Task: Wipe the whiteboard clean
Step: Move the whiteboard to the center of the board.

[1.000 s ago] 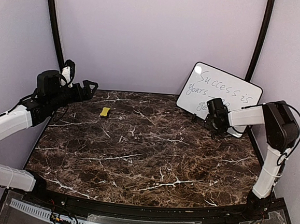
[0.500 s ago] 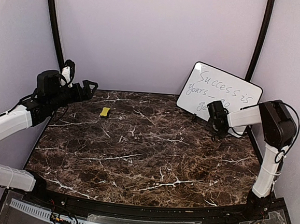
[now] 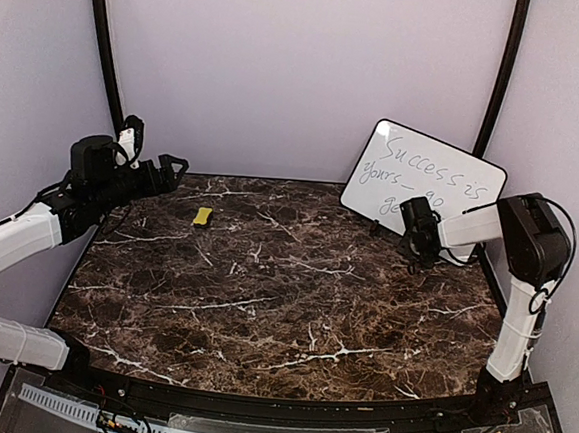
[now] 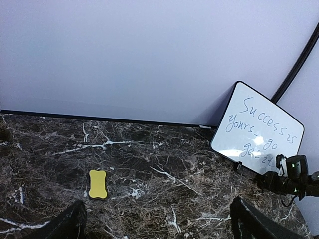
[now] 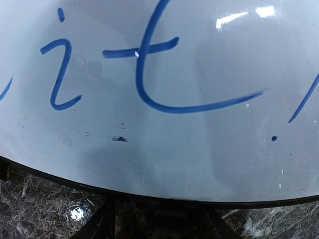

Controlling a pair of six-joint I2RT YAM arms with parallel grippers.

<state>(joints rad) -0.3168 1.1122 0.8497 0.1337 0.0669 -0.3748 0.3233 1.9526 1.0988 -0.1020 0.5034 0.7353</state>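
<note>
The whiteboard (image 3: 444, 166) leans at the back right on small black feet, with blue handwriting across it. It also shows in the left wrist view (image 4: 259, 124) and fills the right wrist view (image 5: 199, 149). My right gripper (image 3: 420, 230) is pressed up close to the board's lower edge. Its fingers (image 5: 102, 226) stand apart on either side of a dark foot piece under the frame, with a gap showing on both sides. My left gripper (image 3: 169, 168) hovers open at the far left, its fingertips (image 4: 75, 225) wide apart and empty.
A small yellow eraser block (image 3: 202, 216) lies flat on the dark marble table (image 3: 283, 296) at the back left, and it shows ahead of the left fingers (image 4: 98, 183). Grey walls and black corner poles close in the back and sides.
The right gripper has edged nearer to the whiteboard's lower edge and its jaws have narrowed. The left arm, the eraser and the board have not moved.
</note>
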